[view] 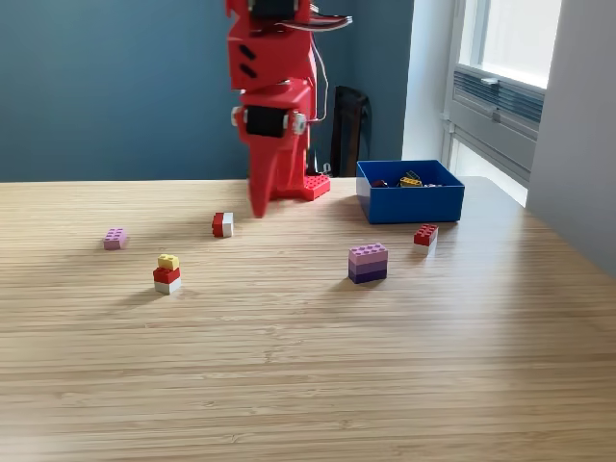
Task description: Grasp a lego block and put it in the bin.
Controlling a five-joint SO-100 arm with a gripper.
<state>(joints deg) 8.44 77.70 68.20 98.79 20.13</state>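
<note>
Nearest the camera, a bare stretch of the light wood-grain surface is filling the foreground. Beyond it, at about seven o'clock from the arm's tip, a small stack of a yellow stud on a red and a white brick is standing. A purple-and-pink stacked lego block is sitting at about five o'clock from the tip. A flat pink brick is lying far out towards nine o'clock, and a small red-and-white block is resting just beside the tip at about eight o'clock. Another red-and-white brick is sitting at about five o'clock from the open-topped blue plastic bin, close to its front corner.

The red plastic gripper is pointing down with its tip near the surface. I cannot tell how far its jaws are parted, and it is holding nothing that I can see.

The bin is standing at three o'clock from the arm, and a few dark, red and yellow pieces are already showing inside it. Judging by that, some sorting is done, while five blocks are lying loose; the nearby red-and-white block looks the likeliest next pick.
</note>
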